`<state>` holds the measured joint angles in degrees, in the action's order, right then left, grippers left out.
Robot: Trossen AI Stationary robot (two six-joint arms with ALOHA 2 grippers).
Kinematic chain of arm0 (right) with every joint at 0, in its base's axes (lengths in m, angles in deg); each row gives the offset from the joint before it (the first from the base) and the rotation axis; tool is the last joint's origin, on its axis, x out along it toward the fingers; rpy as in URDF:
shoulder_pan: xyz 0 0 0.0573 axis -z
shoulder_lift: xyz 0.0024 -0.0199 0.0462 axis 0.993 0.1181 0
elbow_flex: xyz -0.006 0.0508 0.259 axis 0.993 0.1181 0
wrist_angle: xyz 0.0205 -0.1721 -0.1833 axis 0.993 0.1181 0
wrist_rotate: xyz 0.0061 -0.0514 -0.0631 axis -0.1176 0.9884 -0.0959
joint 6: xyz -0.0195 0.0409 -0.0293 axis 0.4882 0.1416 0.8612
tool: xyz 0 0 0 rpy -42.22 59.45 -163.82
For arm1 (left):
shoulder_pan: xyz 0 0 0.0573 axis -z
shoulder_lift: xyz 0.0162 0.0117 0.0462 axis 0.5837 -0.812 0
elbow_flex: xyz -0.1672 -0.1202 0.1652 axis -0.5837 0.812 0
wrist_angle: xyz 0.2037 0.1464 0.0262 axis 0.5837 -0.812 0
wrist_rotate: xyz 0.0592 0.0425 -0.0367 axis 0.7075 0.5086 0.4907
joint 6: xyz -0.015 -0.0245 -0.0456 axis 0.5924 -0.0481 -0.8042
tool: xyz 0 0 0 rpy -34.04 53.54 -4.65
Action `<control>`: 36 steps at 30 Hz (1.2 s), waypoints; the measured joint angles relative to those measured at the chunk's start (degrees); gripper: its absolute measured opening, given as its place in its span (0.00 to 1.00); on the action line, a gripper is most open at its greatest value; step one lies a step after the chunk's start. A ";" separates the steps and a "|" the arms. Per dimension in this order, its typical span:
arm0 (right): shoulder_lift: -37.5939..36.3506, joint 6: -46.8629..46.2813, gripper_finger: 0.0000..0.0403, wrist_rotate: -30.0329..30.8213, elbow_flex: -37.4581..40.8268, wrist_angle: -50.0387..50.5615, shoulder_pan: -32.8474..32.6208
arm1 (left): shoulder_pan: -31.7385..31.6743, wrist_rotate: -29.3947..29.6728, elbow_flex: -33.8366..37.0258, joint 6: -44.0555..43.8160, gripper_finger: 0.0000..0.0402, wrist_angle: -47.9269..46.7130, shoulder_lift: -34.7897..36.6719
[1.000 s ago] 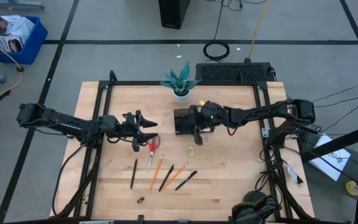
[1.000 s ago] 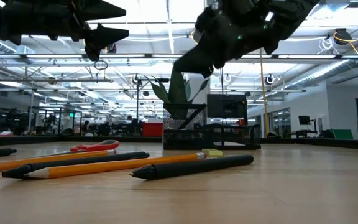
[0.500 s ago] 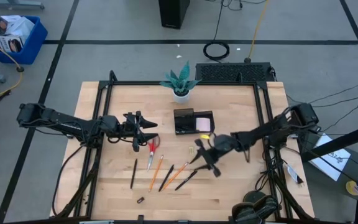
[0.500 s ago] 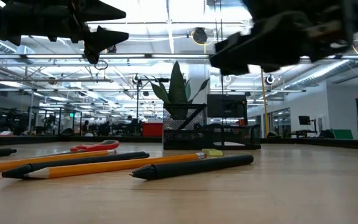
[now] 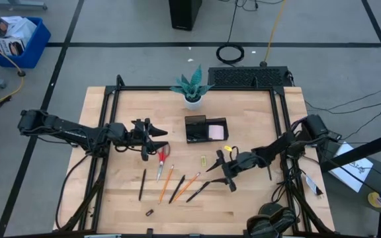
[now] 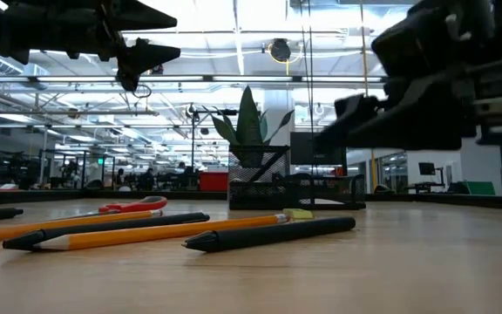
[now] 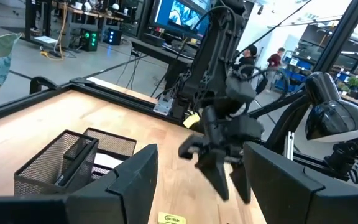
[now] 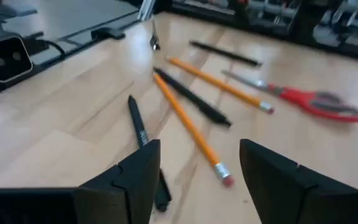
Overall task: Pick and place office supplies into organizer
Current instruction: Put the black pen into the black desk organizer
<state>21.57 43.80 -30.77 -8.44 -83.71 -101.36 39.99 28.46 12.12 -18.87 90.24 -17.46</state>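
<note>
Black mesh organizer [image 5: 206, 129] sits at upper centre of the table, pink sticky-note pad [image 5: 217, 132] inside. Right gripper [image 5: 221, 170], fingers spread and empty, hovers lower right of centre above 1 black pen [image 5: 198, 191]. Left gripper [image 5: 156, 139], spread, hovers left of centre over the red-handled scissors [image 5: 162, 160].

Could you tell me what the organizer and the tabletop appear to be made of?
The organizer looks like black wire mesh, probably metal with a matte coating: the left wrist view shows a see-through grid in its walls. The tabletop appears to be light, smooth-finished wood, with plank seams and grain visible.
</note>
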 joint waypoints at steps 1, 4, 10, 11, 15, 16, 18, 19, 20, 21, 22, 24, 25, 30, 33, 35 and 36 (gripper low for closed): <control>1.11 -0.35 0.53 -0.79 -0.10 -0.26 0.01 | 0.02 0.00 0.00 -0.10 0.60 0.00 0.00; 4.25 -1.80 0.52 -1.04 -0.57 -1.11 0.01 | 0.08 0.02 0.00 -1.08 0.60 -0.10 0.00; 10.21 -1.95 0.51 -1.45 -3.89 -2.18 0.01 | 0.20 0.04 0.00 -1.10 0.60 -0.43 0.00; 11.27 -1.95 0.51 -2.44 -4.73 -2.25 0.04 | 0.19 0.04 0.00 -1.10 0.60 -0.66 0.00; 13.90 -1.75 0.51 -4.10 -6.51 -1.20 -0.01 | 0.24 0.07 0.00 -1.12 0.60 -0.92 0.00; 14.04 -1.94 0.51 -4.21 -6.57 -0.64 0.01 | 0.30 0.07 0.00 -1.14 0.60 -0.93 0.00; 13.87 -1.88 0.50 -4.12 -6.58 0.34 0.01 | 0.37 0.07 0.00 -1.31 0.60 -0.91 0.02; 13.87 -1.89 0.49 -4.14 -6.57 0.67 0.01 | 0.37 0.09 0.00 -1.32 0.60 -0.94 0.00; 13.85 -1.88 0.49 -4.14 -6.59 0.94 0.01 | 0.37 0.08 0.00 -1.31 0.60 -0.93 0.00; 13.86 -1.89 0.48 -4.18 -6.58 1.02 0.01 | 0.37 0.09 0.00 -1.33 0.60 -0.87 0.00; 13.86 -1.86 0.48 -4.19 -6.57 1.45 0.01 | 0.37 0.09 0.00 -1.47 0.60 -0.90 0.01; 13.82 -1.56 0.46 -4.16 -6.57 2.58 0.01 | 0.37 0.11 0.00 -1.50 0.60 -0.90 0.00; 13.82 -1.54 0.44 -4.23 -6.57 2.90 0.03 | 0.37 0.11 0.00 -1.50 0.60 -0.87 0.00; 13.80 -1.70 0.31 -4.52 -6.59 4.28 0.01 | 0.37 0.15 0.00 -1.50 0.60 -0.87 0.00; 13.80 -1.68 0.22 -6.15 -6.59 4.43 0.01 | 0.37 0.15 0.00 -1.47 0.60 -0.87 0.00; 13.82 -1.66 0.17 -6.99 -6.59 4.46 0.03 | 0.37 0.20 0.00 -1.48 0.60 -0.84 0.00; 13.82 -1.66 0.15 -7.03 -6.58 4.42 0.05 | 0.37 0.24 0.00 -1.48 0.60 -0.84 0.00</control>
<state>35.39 42.14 -37.80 -15.02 -79.29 -101.31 40.36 28.70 12.12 -20.35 89.41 -17.46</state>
